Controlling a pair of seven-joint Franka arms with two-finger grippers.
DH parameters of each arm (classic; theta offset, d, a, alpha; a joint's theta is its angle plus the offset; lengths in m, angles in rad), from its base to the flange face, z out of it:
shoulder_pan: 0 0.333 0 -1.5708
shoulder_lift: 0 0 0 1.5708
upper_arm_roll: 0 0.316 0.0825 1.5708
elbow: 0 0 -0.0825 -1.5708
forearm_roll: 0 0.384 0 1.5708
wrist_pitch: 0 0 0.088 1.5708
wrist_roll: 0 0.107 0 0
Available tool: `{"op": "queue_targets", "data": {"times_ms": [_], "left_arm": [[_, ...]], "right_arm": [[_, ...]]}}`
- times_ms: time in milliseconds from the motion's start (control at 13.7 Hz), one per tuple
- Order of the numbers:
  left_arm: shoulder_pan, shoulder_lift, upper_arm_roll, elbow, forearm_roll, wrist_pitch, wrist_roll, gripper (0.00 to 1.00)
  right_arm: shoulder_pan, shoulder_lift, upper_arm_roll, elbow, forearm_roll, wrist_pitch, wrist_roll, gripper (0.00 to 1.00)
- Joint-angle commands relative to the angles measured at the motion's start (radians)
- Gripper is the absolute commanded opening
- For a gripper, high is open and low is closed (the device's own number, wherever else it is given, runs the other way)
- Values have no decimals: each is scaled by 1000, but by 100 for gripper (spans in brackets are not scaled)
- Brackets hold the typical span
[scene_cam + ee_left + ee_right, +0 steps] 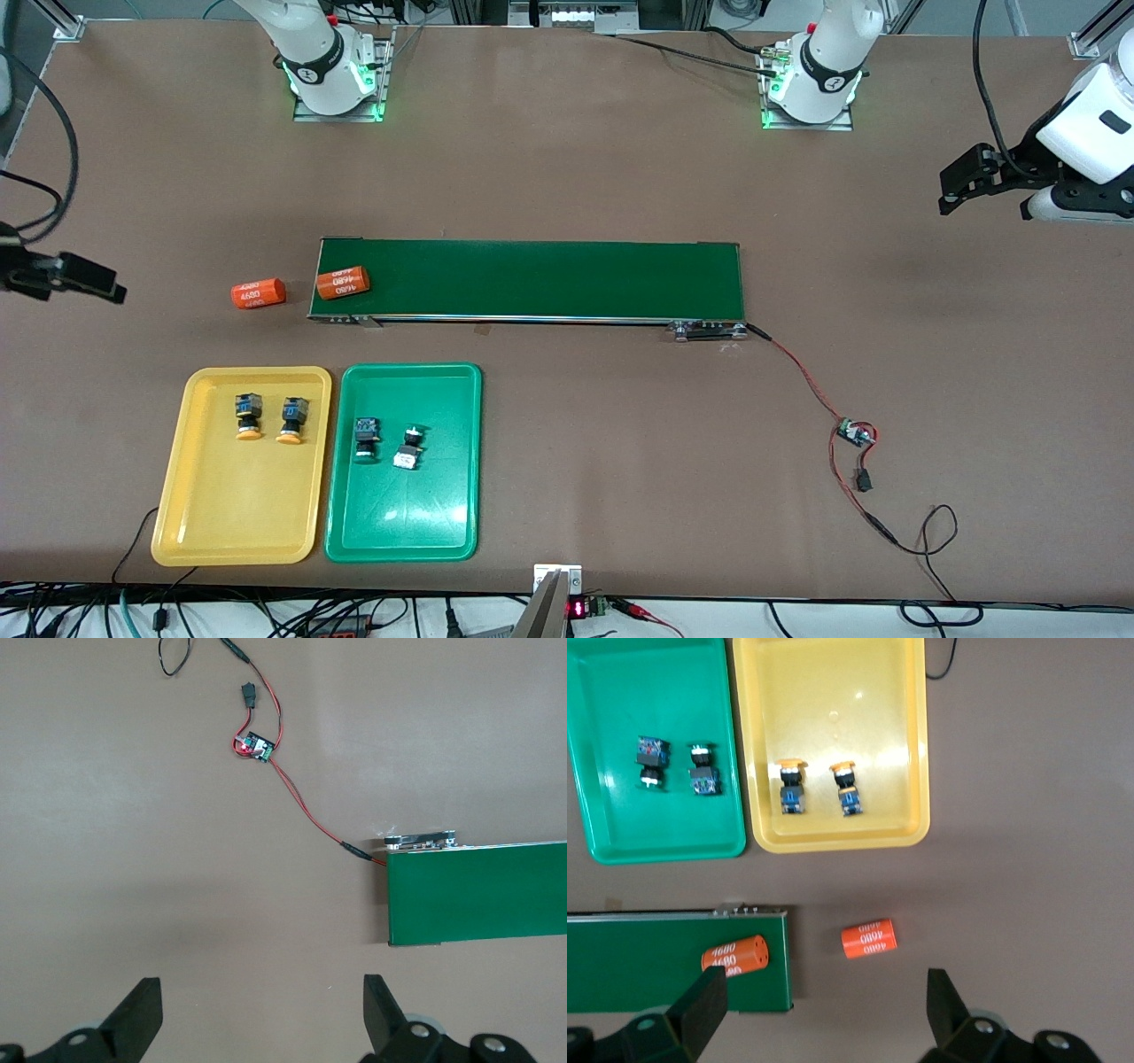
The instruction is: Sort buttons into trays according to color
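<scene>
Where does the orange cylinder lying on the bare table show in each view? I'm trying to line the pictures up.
Front view: the orange cylinder lies on the table just off the conveyor belt's end, toward the right arm's end.
Right wrist view: the same cylinder beside that belt end.
Left wrist view: not in it.
Shared landmark: the conveyor belt.

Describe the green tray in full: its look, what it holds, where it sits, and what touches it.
The green tray is a shallow, glossy plastic rectangle with rounded corners and a raised rim, lying flat on the table. It sits beside the yellow tray, their rims close or touching, nearer the front camera than the conveyor belt. Two green-capped buttons lie in the half toward the belt. No gripper touches it.
</scene>
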Motion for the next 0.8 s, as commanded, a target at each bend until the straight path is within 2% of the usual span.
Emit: {"op": "queue_targets", "data": {"times_ms": [0, 73, 293, 512, 732], "left_arm": [[7, 13, -4, 29, 9, -23, 11, 100], [7, 13, -4, 29, 7, -23, 11, 100], [8, 13, -4, 31, 9, -23, 11, 100], [8, 13, -4, 31, 9, -37, 13, 100], [8, 13, -4, 31, 9, -37, 13, 100]], "right_arm": [[102, -40, -110, -41, -2, -40, -14, 100], [107, -40, -114, -39, -2, -89, -8, 100], [112, -52, -112, -44, -5, -103, -6, 100], [144, -110, -111, -114, -71, -53, 0, 100], [156, -164, -111, -196, -73, 15, 12, 100]]}}
